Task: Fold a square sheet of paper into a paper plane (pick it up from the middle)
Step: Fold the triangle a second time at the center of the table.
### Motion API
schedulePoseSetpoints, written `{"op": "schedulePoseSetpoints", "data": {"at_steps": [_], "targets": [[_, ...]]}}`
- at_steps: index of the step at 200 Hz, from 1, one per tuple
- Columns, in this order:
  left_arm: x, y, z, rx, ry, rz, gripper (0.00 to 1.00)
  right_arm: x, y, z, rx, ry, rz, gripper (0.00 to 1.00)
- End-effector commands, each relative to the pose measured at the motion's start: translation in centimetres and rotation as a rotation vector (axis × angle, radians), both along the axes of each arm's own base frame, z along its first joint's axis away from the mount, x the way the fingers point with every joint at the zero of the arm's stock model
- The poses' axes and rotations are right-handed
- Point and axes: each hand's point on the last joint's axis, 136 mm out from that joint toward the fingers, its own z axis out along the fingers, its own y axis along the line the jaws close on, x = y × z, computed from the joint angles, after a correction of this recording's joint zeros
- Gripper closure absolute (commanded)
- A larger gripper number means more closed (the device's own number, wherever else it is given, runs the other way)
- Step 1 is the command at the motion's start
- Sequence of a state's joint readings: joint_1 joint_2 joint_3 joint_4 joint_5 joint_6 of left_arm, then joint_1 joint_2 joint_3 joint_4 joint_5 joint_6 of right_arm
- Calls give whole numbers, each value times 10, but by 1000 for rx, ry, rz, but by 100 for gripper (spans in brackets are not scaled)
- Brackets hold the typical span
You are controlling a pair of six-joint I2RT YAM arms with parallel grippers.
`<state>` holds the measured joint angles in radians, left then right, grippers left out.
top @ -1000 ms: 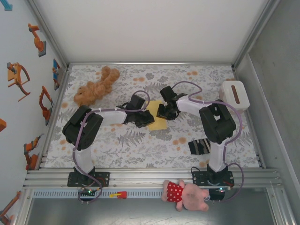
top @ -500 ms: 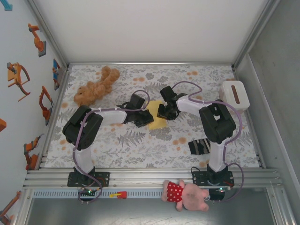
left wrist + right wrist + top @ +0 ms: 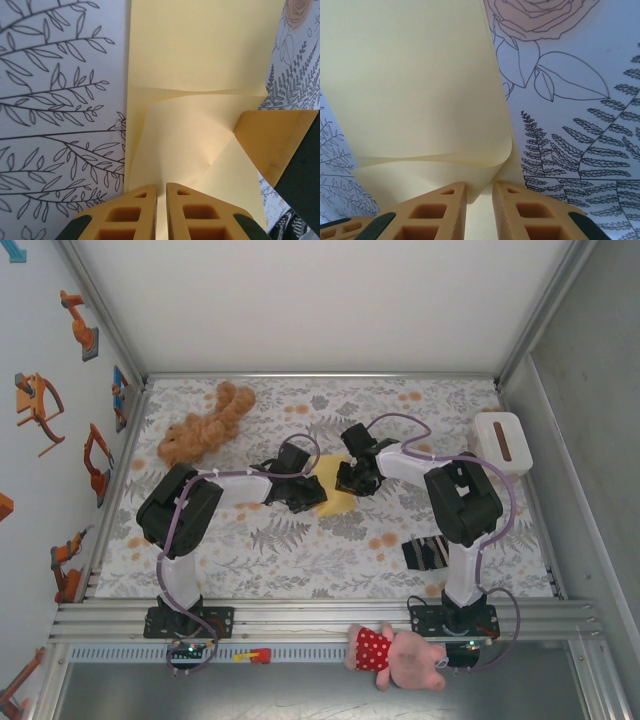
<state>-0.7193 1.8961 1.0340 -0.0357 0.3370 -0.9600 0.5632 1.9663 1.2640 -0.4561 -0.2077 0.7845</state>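
Past a pink plush doll [image 3: 400,657] on the near rail and a striped sock [image 3: 428,552] on the floral counter [image 3: 300,560], two robot arms meet over the square sheet of paper [image 3: 337,500], which lies partly folded at mid-counter between them. The left hand [image 3: 161,192] is closed to a sliver on the sheet's near edge, where creased flaps meet in a shallow V. The right hand [image 3: 479,192] is nearly closed on a curled-over flap, though the pinch sits so low in its wrist view that the grip can only be judged likely. Pale yellow, plain and thin, the sheet looks feather-light and limp. It bows rather than lying flat, should crease readily, could tear or crumple under a hard tug, and may slide on the smooth cloth. It is best taken by an edge or fold line with a light pinch, one side pinned while the other is turned. Beyond sit a brown teddy [image 3: 205,425] and a white box [image 3: 500,440].
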Motion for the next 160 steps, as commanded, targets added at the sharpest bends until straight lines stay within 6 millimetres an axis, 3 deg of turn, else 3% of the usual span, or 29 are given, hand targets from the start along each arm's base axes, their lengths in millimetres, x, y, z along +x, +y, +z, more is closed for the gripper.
{"op": "schedulePoseSetpoints", "data": {"at_steps": [1, 63, 79, 127, 160], "targets": [[3, 2, -4, 24, 3, -8, 87, -21, -24, -44, -132, 107, 0, 78], [-3, 11, -15, 61, 41, 14, 87, -19, -19, -37, -108, 96, 10, 78], [-5, 13, -19, 72, 53, 18, 87, -11, -13, -20, -72, 57, 22, 77], [-8, 17, -26, 102, 76, 24, 87, 10, -2, 57, 88, -109, 43, 72], [-8, 19, -27, 110, 80, 28, 88, -1, 10, 75, 203, -159, 141, 76]]}}
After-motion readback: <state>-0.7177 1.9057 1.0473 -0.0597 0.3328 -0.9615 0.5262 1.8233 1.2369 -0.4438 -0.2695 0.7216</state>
